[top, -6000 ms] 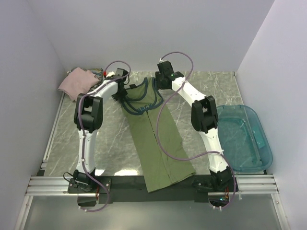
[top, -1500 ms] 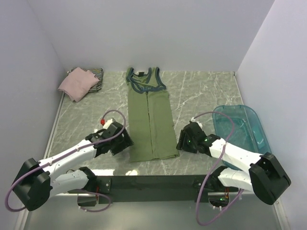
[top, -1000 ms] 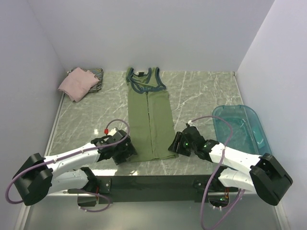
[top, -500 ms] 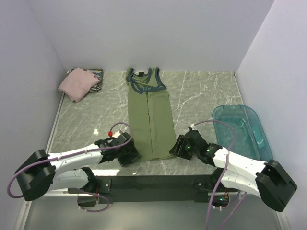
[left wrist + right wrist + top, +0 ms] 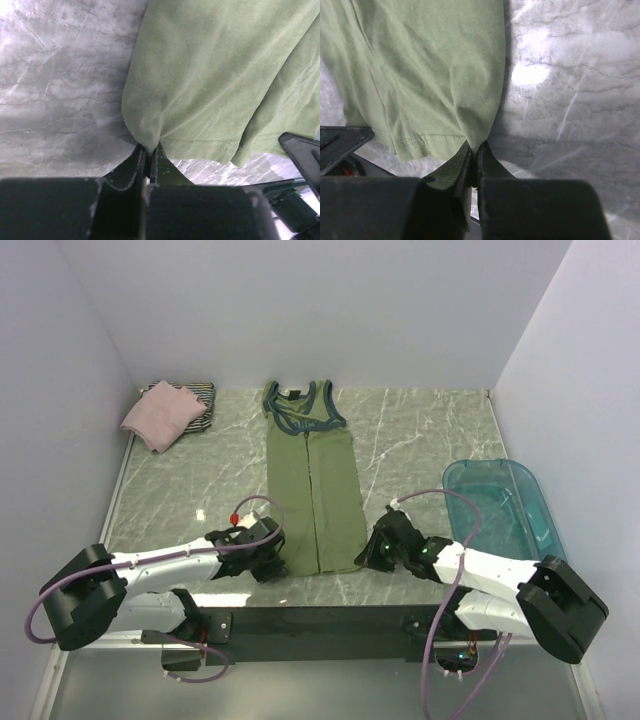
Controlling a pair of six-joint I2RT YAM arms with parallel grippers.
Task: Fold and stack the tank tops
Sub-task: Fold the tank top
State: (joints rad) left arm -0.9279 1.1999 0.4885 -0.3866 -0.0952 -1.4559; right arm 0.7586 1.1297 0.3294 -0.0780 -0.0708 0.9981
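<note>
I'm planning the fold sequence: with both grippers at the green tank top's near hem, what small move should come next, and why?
Probably lift both corners together a little, ready to carry them toward the straps. The left gripper and right gripper are each shut on a hem corner of the olive-green tank top, which lies flat, folded narrow.

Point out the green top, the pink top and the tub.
green top (image 5: 313, 495): top view, middle of its long folded body.
pink top (image 5: 160, 415): top view, centre of the folded bundle.
tub (image 5: 505, 510): top view, its bare floor.
</note>
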